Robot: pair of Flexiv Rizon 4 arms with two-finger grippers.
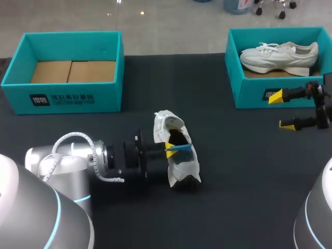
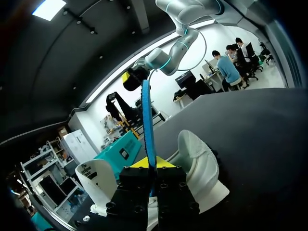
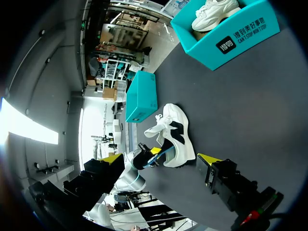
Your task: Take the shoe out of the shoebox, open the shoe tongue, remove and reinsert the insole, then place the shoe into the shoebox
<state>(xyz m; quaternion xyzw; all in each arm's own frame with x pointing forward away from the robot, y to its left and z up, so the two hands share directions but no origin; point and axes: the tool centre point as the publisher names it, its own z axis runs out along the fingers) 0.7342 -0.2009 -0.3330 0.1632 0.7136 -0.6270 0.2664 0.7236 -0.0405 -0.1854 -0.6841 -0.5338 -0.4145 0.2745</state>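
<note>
Plainly, everything turns on the left claw (image 1: pixel 170 150), which comes in from the side, square across the shoe (image 1: pixel 165 124). The shoe sits on the bench (image 1: pixel 249 181) roughly midway between the two boxes. Its long axis runs from the robot's edge toward the far edge, so the claw meets it broadside at the dark opening. That claw is clenched on the blue insole (image 1: pixel 182 148). Seen from the left wrist, the insole rises edge-on as a thin strip straight ahead of the fingers, with the shoe under them. The right claw (image 1: pixel 282 110) hangs released, holding nothing, well apart from the shoe and just beside the right shoebox (image 1: pixel 236 78), which holds another shoe (image 1: pixel 280 54). The left arm is far nearer. The shoe is white with a black side patch, and its upper looks pulled open. The empty shoebox (image 1: pixel 15 83) stands at the far left.
</note>
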